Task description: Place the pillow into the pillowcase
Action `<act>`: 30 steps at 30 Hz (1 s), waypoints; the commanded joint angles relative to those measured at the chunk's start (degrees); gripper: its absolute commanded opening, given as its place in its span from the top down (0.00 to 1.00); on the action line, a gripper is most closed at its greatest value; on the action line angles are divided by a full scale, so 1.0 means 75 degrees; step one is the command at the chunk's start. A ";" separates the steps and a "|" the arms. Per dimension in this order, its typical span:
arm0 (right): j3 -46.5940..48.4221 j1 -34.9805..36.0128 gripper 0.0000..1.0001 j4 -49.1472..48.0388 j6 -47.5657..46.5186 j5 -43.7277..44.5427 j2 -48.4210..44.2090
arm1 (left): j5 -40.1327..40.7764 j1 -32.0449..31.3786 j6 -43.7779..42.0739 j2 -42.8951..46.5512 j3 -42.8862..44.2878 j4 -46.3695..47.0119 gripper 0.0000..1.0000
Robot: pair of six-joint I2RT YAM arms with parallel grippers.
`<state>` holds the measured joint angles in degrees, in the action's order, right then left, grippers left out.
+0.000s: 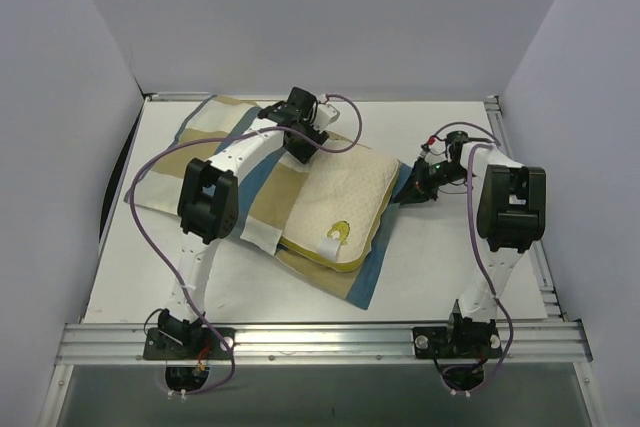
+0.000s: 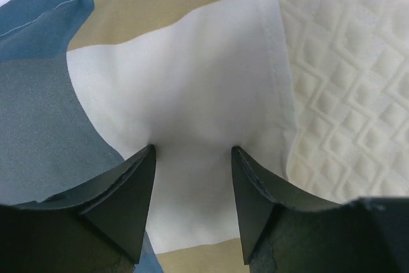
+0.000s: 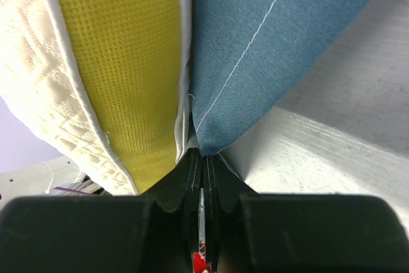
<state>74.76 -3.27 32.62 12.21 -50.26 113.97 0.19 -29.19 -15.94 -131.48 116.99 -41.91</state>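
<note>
The cream quilted pillow (image 1: 340, 202) lies in the middle of the table, its yellow emblem toward the near corner. Its far-left part is tucked into the blue, tan and white checked pillowcase (image 1: 230, 142), which spreads out to the left and beneath it. My left gripper (image 1: 304, 137) hangs open over the pillow's far edge. In the left wrist view its gripper (image 2: 193, 151) rests its tips on a white block of the pillowcase (image 2: 179, 81), nothing between them, and the pillow (image 2: 345, 94) lies to the right. My right gripper (image 1: 411, 191) is shut on the pillowcase's blue edge (image 3: 255, 43) beside the pillow's yellow side (image 3: 115, 62).
The white table (image 1: 450, 257) is walled at the back and both sides. An aluminium rail (image 1: 320, 339) runs along the near edge with both arm bases on it. Purple cables (image 1: 150, 172) loop from the arms, the left one's over the cloth.
</note>
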 commanded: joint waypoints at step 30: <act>0.0403 0.0389 1.00 0.1264 -0.0831 0.0116 -0.0794 | -0.0516 -0.0467 -0.0042 0.0292 0.0550 -0.0482 0.52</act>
<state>75.99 -0.67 37.95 7.14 -49.04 111.61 -1.15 -32.91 -15.90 -130.52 117.64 -44.80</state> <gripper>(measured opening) 0.029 0.469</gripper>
